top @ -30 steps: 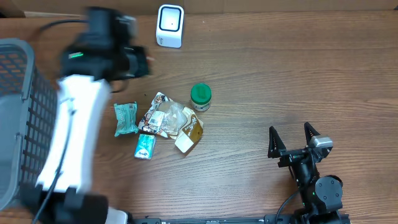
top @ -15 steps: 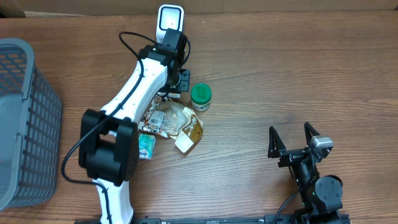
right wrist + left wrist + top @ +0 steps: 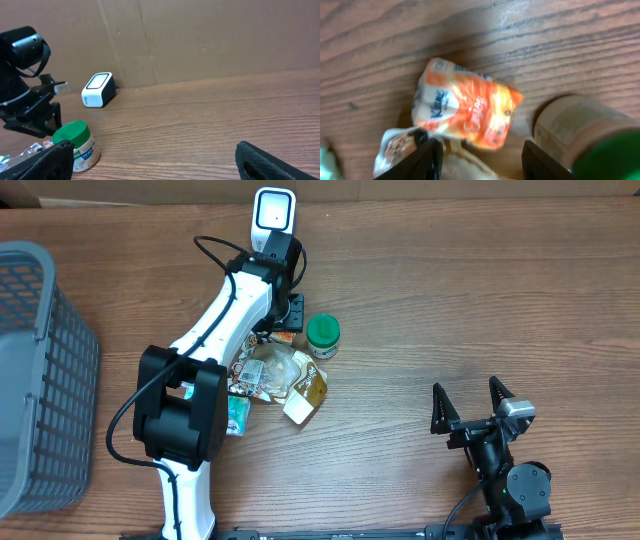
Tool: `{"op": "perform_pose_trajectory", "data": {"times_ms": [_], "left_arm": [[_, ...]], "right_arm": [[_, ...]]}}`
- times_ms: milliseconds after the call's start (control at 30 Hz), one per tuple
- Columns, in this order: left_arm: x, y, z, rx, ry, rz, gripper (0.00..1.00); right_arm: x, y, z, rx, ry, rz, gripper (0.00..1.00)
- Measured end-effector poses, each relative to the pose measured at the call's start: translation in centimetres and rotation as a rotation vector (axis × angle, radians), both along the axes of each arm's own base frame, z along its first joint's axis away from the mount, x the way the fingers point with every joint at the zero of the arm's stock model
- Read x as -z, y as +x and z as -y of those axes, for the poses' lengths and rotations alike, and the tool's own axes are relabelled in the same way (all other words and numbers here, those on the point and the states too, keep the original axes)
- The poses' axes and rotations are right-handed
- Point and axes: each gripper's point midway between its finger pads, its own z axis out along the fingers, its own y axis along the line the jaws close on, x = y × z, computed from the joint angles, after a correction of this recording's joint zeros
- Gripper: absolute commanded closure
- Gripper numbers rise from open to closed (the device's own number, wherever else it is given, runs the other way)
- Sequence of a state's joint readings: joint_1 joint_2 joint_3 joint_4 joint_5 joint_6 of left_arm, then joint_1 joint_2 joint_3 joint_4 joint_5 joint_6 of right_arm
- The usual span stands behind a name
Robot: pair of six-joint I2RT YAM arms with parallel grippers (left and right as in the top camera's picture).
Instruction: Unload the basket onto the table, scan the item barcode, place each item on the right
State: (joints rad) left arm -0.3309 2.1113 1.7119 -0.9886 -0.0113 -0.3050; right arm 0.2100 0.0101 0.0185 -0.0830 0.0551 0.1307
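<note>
Left gripper (image 3: 482, 152) points down at the counter (image 3: 545, 30), jaws parted and gripping nothing. The orange packet (image 3: 467, 117) lies on the counter just ahead of its fingertips, its long axis slanting across the gap. A green-lidded jar (image 3: 580, 137) sits just to the right. The scanner (image 3: 273, 210) stands near, behind the wrist. Right gripper (image 3: 467, 405) is wide open, empty and well apart, so the left gripper is judged the nearer.

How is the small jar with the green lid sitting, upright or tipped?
Upright: the small green-lidded jar stands base down, lid on top.
</note>
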Motion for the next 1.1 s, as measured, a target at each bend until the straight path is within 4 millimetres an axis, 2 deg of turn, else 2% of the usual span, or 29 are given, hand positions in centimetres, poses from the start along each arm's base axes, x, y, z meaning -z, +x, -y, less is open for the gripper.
{"op": "perform_pose_trajectory", "data": {"times_ms": [133,333,433,533,600,667,767,867,1100], "left_arm": [[-3.6,0.9,-0.4,-0.019,-0.01,0.013,0.48],[-10.9,2.4,-2.6,-0.062,-0.062,0.096,0.37],[-14.8,2.5,-4.5,-0.067,-0.115,0.149,0.26],[-18.9,2.0,-8.1,-0.083,-0.147,0.216,0.11],[-21.0,1.7,-10.7,-0.104,-0.147,0.262,0.01],[-22.8,1.3,-13.6,-0.13,-0.137,0.312,0.0],[-23.9,0.8,-17.9,-0.171,-0.105,0.35,0.0],[-23.6,0.3,-20.9,-0.212,-0.086,0.343,0.0],[-23.5,-0.9,-25.7,-0.332,-0.072,0.338,0.0]], "right_arm": [[0.0,0.0,0.0,0.0,0.0,0.0,0.0],[0.0,0.0,0.0,0.0,0.0,0.0,0.0],[0.0,0.0,0.0,0.0,0.0,0.0,0.0],[0.0,0.0,0.0,0.0,0.0,0.0,0.0],[0.0,0.0,0.0,0.0,0.0,-0.001,0.0],[0.0,0.0,0.0,0.0,-0.001,0.0,0.0],[0.0,0.0,0.0,0.0,0.0,0.0,0.0],[0.0,0.0,0.0,0.0,0.0,0.0,0.0],[0.0,0.0,0.0,0.0,0.0,0.0,0.0]]}}
